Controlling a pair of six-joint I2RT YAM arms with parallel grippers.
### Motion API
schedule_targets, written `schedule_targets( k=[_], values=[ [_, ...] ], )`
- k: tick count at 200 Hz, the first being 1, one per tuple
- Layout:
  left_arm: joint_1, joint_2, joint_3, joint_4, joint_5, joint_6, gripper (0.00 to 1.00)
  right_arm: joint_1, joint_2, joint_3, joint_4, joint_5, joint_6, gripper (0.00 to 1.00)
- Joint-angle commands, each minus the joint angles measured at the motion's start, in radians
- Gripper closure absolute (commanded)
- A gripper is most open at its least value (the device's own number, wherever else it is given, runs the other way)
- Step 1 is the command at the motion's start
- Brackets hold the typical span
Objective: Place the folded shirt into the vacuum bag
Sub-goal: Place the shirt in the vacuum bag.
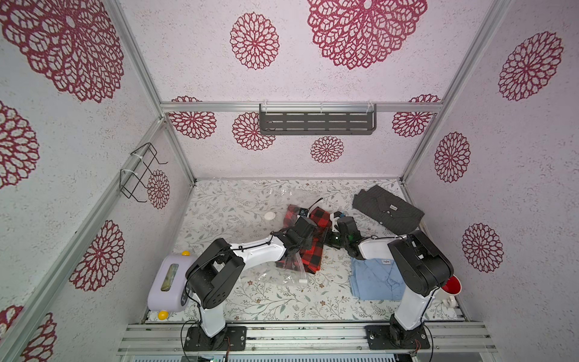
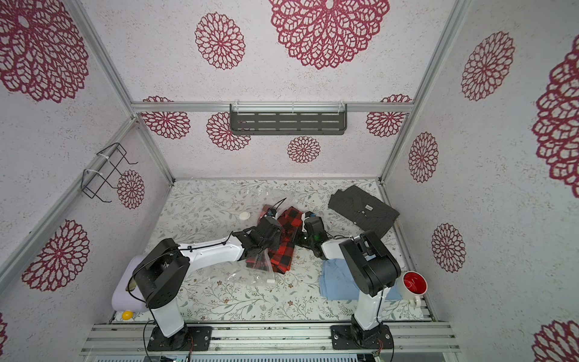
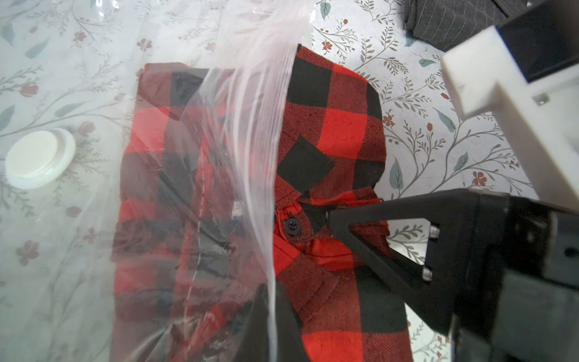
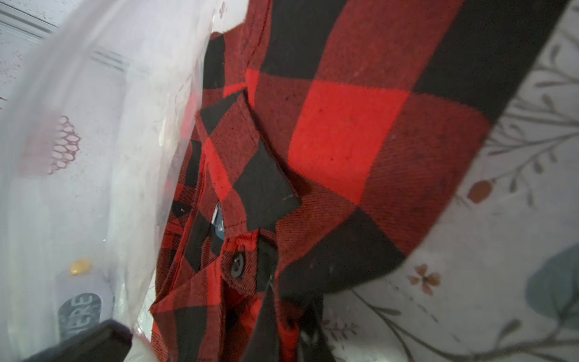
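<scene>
Left pincer (image 3: 272,294) grips the mouth edge of the vacuum bag (image 3: 247,94), holding it raised. Right pincer (image 3: 329,217) pinches the folded shirt (image 3: 341,131) at the collar, likely to slide it in. The shirt lies mid desk (image 1: 266,301), half inside the bag.

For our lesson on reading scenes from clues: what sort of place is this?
Probably a robot test cell dressed as a home, not a real room: an aluminium frame holds wallpapered panels, two arms are bolted to a metal rail, and folded shirts lie on a floral tabletop.
</scene>
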State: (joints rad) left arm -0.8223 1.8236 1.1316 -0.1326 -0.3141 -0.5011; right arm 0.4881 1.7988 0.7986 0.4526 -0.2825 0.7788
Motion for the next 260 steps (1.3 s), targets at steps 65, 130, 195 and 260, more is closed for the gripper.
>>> schedule_targets(
  k=[65, 130, 195, 260],
  values=[
    [-0.015, -0.069, -0.042, 0.088, 0.024, -0.004, 1.0, 0.022, 0.052, 0.16, -0.01, -0.006, 0.066, 0.9],
    [-0.015, -0.061, -0.033, 0.073, -0.001, -0.01, 1.0, -0.023, -0.169, -0.119, -0.013, -0.044, 0.028, 0.33],
    [-0.016, -0.05, -0.033, 0.086, 0.031, -0.023, 1.0, 0.041, -0.152, -0.252, 0.241, -0.173, 0.165, 0.56],
    [-0.016, -0.101, -0.067, 0.128, 0.085, -0.046, 1.0, 0.114, -0.061, -0.095, 0.282, -0.165, 0.237, 0.99]
  ],
)
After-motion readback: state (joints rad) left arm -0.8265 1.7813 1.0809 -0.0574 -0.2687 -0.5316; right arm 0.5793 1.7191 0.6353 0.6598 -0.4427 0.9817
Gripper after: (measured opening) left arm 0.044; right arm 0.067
